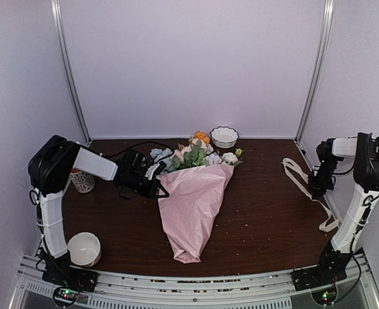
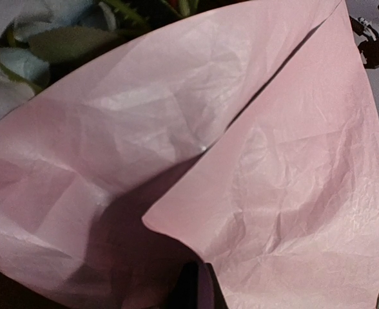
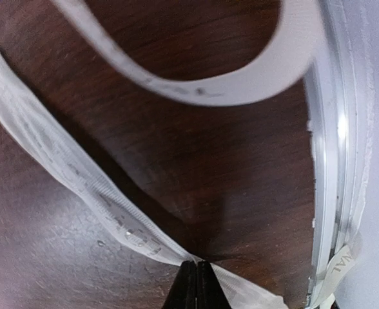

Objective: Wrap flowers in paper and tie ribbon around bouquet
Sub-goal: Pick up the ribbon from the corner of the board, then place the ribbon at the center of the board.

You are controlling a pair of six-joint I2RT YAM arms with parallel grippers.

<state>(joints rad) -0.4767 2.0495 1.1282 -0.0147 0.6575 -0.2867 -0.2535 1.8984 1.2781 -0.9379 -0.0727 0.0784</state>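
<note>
On the dark wood-grain surface (image 1: pixel 260 219), between pale lilac walls (image 1: pixel 189 64), the bouquet (image 1: pixel 193 206) lies centred: a crinkled pink paper (image 2: pixel 273 193) cone, flowers (image 1: pixel 196 154) at its far end. My left jaws are clenched on the paper's edge. My right jaws pinch the flat cream ribbon (image 3: pixel 80 177) beside the metal rail (image 3: pixel 341 161).

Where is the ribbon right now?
Seen from above, the ribbon lies at the right edge of the table, pinched in the right fingers, apart from the bouquet.

From above and behind we saw the whole table (image 1: pixel 260 219); our wrist cameras sat very close on the paper (image 2: pixel 273 193) and the ribbon (image 3: pixel 80 174), which it also showed.
</note>
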